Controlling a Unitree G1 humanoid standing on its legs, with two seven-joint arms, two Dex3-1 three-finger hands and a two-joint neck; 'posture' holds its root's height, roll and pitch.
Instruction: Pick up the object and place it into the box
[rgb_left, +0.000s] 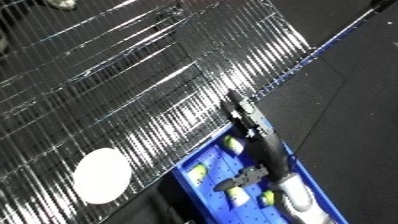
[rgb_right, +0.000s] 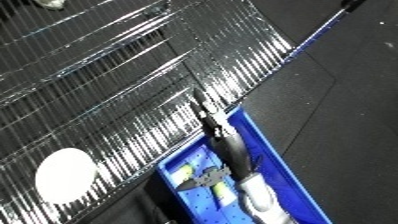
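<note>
A white round disc (rgb_left: 102, 175) lies flat on a wire-mesh shelf (rgb_left: 133, 75) at the lower left. To its right stands a blue bin (rgb_right: 277, 156) holding several yellow-green pieces (rgb_left: 201, 172). My right forearm comes in from the lower right over the bin. Its black hand (rgb_left: 251, 127) stretches out long and straight past the bin's far rim to the shelf's edge, well right of the disc and with nothing seen in it. A small dark grey part (rgb_left: 245, 177) shows beside the wrist; I cannot tell what it is. My left hand is out of view.
The whole picture is strongly tilted. The shiny wire shelf fills the upper left and ends in a blue-trimmed edge (rgb_left: 302, 62). Dark floor (rgb_left: 355, 100) lies to the right of the shelf and the bin.
</note>
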